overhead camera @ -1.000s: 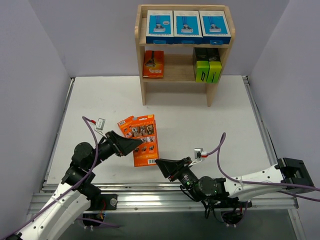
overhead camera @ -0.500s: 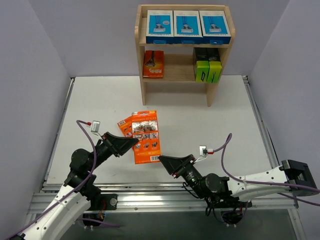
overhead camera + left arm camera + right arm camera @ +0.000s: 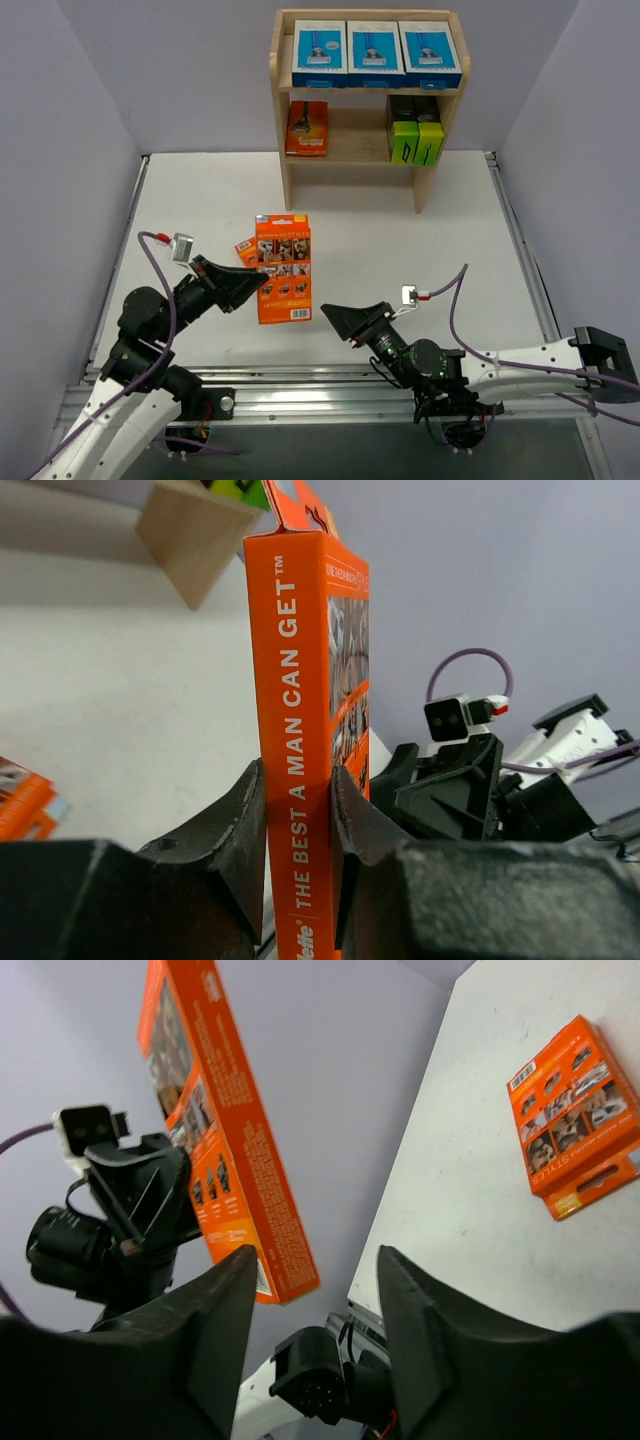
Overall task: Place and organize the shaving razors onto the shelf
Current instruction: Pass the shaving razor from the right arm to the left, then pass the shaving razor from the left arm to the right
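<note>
L claw (image 3: 298,785) pinches orange razor pack (image 3: 296,670) by its slim spine, per wrist cam; overhead shows its photo-printed face, 7 o'clock of shelf (image 3: 352,140). R claw (image 3: 312,1275) spread, empty; second pack (image 3: 575,1115) flat on worktop (image 3: 480,1200).

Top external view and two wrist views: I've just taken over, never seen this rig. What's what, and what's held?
Two robot arms stand at the near edge of the table. One picture looks down from behind them; the others come from a camera on each wrist. The left gripper clamps an orange razor pack. The right gripper is open, empty. A second orange pack lies flat on the table. The wooden shelf holds blue boxes, another orange pack and black-green boxes.
</note>
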`<state>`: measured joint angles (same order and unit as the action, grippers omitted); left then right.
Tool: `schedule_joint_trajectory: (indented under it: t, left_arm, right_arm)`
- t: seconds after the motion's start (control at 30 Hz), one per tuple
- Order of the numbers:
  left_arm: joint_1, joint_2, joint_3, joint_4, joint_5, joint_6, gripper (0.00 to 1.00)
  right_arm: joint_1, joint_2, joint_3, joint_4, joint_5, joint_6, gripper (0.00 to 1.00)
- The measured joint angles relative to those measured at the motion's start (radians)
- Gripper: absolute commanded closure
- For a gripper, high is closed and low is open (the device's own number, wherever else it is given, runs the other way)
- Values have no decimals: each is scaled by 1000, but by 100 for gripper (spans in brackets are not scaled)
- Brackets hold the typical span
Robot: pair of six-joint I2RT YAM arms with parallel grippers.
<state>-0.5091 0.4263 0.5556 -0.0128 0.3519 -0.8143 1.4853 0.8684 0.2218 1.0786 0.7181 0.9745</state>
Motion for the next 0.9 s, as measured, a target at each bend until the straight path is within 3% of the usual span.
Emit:
schedule_joint_trajectory:
  t: [0.13,0.37,0.57,0.9]
  left_arm:
    - [-2,-41,132,-171,-114,161,98]
    - [-2,-18,290,-334,-320,444,98]
    - [-10,43,296,-370,-408,652,98]
    - [-78,64,250,-297,-491,916,98]
  right_arm:
    - [-23,-124,-12,-105,26,24,43]
    - [-27,-293,31,-375,83,70,39]
    - [-32,-277,208,-614,113,121,40]
    - [-95,-115,496,-777,81,131,35]
